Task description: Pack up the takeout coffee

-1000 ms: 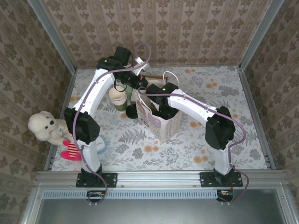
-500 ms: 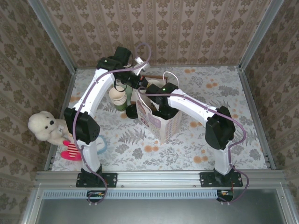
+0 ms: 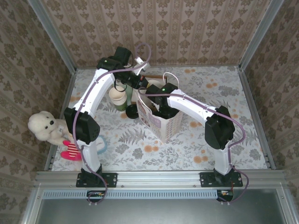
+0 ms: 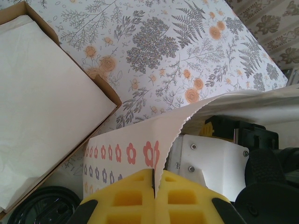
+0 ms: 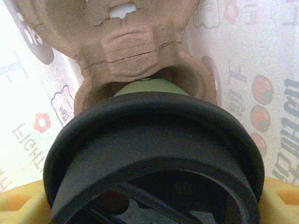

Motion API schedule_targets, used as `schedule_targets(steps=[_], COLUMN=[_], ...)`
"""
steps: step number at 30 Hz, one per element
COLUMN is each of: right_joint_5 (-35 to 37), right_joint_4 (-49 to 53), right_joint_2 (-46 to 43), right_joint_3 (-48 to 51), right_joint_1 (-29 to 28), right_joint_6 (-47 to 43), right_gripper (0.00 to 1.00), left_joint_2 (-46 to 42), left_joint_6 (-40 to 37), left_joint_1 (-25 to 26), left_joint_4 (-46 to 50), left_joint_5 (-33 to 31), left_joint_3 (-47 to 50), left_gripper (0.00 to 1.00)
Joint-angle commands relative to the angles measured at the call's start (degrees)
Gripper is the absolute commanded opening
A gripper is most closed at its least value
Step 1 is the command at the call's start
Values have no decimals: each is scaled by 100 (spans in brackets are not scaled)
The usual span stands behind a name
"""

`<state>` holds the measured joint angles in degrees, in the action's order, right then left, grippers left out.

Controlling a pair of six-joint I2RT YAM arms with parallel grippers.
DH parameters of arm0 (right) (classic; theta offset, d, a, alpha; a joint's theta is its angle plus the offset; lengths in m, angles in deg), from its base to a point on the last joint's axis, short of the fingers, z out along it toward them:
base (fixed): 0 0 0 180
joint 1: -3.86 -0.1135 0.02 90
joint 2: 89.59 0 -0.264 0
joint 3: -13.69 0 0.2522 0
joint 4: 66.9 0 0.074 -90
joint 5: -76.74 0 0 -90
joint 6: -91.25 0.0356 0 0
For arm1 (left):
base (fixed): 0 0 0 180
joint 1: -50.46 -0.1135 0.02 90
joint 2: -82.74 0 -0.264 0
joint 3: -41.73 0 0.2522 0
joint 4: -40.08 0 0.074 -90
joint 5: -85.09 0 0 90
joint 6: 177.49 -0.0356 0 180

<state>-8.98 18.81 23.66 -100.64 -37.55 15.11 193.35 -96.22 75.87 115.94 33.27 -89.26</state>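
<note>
The takeout coffee [image 5: 150, 87] sits inside the paper bag [image 3: 161, 125], end-on to the right wrist camera. Its black lid [image 5: 154, 149] faces the wrist, and its olive-green wall runs away towards a slot of the moulded pulp carrier [image 5: 128, 44]. The long axis therefore follows the gripper's reach down into the bag. Whether the base is seated in the slot cannot be told. The right gripper [image 5: 149, 207] has its yellow fingers [image 5: 18, 203] wide apart, clamped on either side of the lid.

From above, the cup is hidden by the right arm [image 3: 196, 105], which dips into the bag's mouth. That view does show the stack of cream cups [image 3: 117, 97] and the loose black lid [image 3: 132, 112], both just left of the bag.

The left gripper [image 4: 154, 189] is pinched together on the bag's scalloped, flower-printed rim [image 4: 140, 149], beside a cardboard box [image 4: 46, 93].
</note>
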Motion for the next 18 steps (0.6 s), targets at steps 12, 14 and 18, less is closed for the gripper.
schedule_targets(steps=[12,14,18], right_joint_5=[178,197,201], right_joint_4=[13,-12,-130], right_joint_2=[428,414,390], right_joint_3=[187,212,274], right_joint_1=[43,45,45], right_joint_6=[90,85,88], right_gripper=[59,59,59], left_joint_2=[-66,-74,-74], left_joint_6=[55,55,60], left_joint_1=[-15,-25,-20], left_joint_4=[-58,-66,-59], left_joint_5=[302,313,323], left_joint_3=[51,60,80], left_gripper=[0,0,0])
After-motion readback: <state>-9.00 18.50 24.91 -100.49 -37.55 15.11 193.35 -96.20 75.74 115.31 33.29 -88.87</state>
